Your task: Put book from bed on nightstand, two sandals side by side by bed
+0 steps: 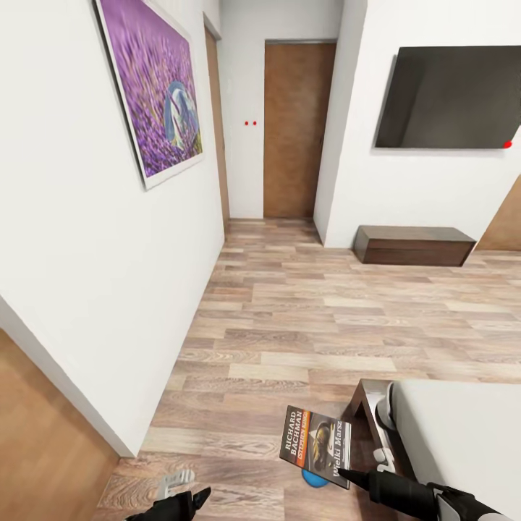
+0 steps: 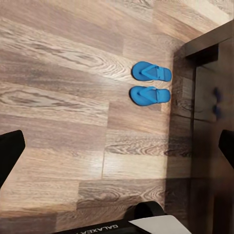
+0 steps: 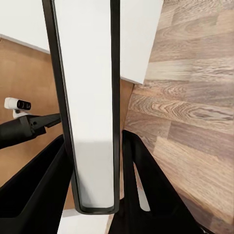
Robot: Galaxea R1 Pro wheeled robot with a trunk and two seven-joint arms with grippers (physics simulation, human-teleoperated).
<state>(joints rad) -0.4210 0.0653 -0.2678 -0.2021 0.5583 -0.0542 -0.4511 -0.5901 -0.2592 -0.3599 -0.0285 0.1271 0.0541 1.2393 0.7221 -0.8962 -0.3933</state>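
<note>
the bedroom's wood-plank floor [image 1: 304, 318] is crossed by the head view, with a closed door [image 1: 298, 130] at the far end and a dark wall screen [image 1: 452, 98] above a low dresser [image 1: 414, 244]. the bed [image 1: 463, 441] lies at the lower right, its dark frame corner beside the carried load. the book [image 1: 316, 446] is held clear of the floor by the right gripper [image 1: 346, 474], whose fingers [image 3: 146, 180] are clamped on both covers at its edge, as seen in the right wrist view. the left gripper [image 1: 189, 501] is spread apart and holds nothing. the two sandals [image 2: 150, 83] lie side by side on the floor just beside dark furniture.

no nightstand can be identified in these views. the base should be turned until one is sighted, with the book kept level and the clamp maintained, so that it is not dragged against the bed frame.
</note>
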